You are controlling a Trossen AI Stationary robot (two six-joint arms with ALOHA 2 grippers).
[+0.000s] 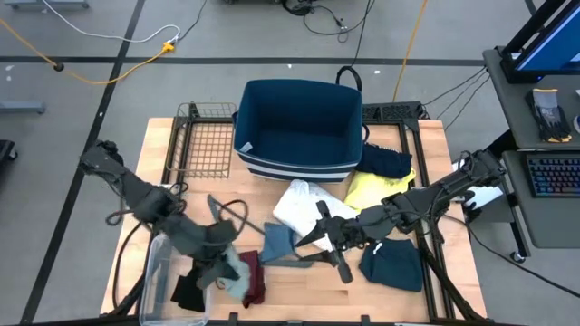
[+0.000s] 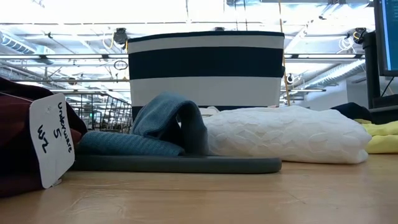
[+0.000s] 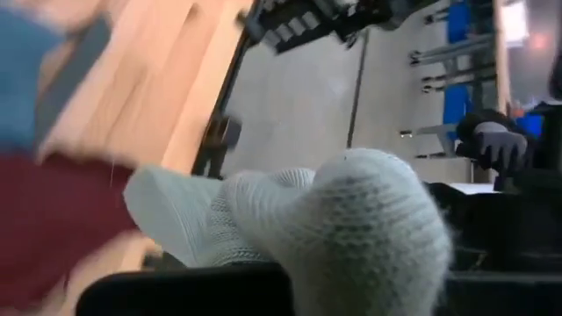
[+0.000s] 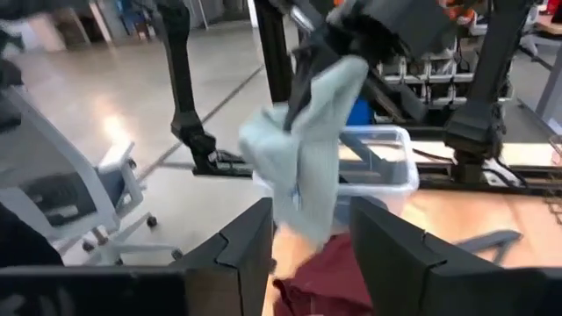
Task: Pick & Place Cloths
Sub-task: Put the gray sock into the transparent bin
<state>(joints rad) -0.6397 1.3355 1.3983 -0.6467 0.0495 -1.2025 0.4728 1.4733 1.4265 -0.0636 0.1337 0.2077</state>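
Note:
My left gripper point(image 1: 220, 256) is shut on a grey-green cloth point(image 1: 237, 272) at the table's near left. It is over a maroon cloth point(image 1: 256, 279) and beside a black cloth point(image 1: 186, 292). My right gripper point(image 1: 322, 243) is open and empty near the table's middle, with its fingers point(image 4: 250, 246) pointing at the left gripper. A blue cloth point(image 2: 165, 124) lies draped over a grey hanger point(image 2: 186, 163). A white cloth point(image 1: 304, 206), a yellow one point(image 1: 376, 188), a navy one point(image 1: 385, 161) and a dark teal one point(image 1: 391, 263) lie on the table. My left gripper holds the grey-green cloth by its bunched upper part point(image 4: 327, 75), which comes from above in the right wrist view. The cloth hangs slack below the fingers in several folds point(image 4: 303, 167). Its lower end shows between my right fingers. The bunched fabric point(image 3: 351, 219) fills the lower middle of the left wrist view.
A navy basket with white stripes point(image 1: 299, 127) stands at the far middle, with a wire basket point(image 1: 204, 140) to its left. A clear plastic bin point(image 1: 161, 272) sits at the near left edge. A white tag point(image 2: 53, 140) hangs on the maroon cloth.

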